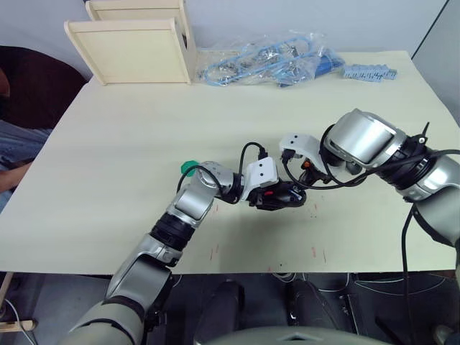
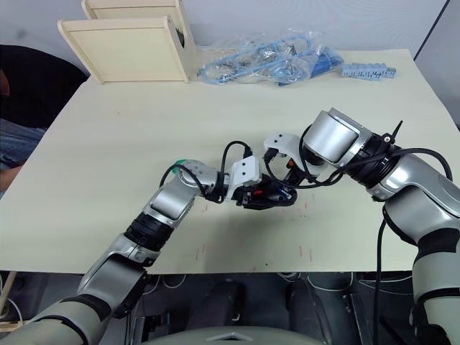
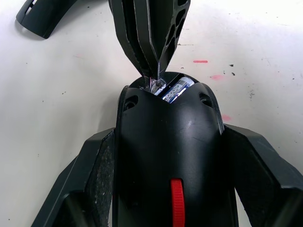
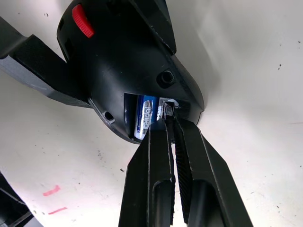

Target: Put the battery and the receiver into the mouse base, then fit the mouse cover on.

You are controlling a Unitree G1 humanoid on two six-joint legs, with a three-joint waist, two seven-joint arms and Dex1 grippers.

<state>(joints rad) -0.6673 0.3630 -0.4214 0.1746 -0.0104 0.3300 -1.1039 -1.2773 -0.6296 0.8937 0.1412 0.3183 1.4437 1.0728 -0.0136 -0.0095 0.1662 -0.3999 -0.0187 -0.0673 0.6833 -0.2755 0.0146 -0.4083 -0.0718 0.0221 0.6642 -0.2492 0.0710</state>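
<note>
My left gripper (image 1: 277, 195) is shut on the sides of the mouse base (image 3: 168, 142), a black body with a red wheel, held just above the table. The blue battery (image 3: 177, 89) lies inside the base's open compartment. My right gripper (image 4: 171, 116) comes in from the opposite end. Its fingers are shut on the receiver (image 4: 168, 106), a tiny piece with a silvery end, right at the compartment's rim beside the battery. The mouse cover (image 3: 42, 16), a curved black shell, lies on the table a short way beyond the base.
A green round disc (image 1: 188, 169) sits on the table by my left wrist. Two pale wooden boxes (image 1: 136, 47) stand at the back left. A clear bag of blue parts (image 1: 266, 61) and a blue strip (image 1: 370, 72) lie at the back. A person (image 1: 11, 144) sits at the left edge.
</note>
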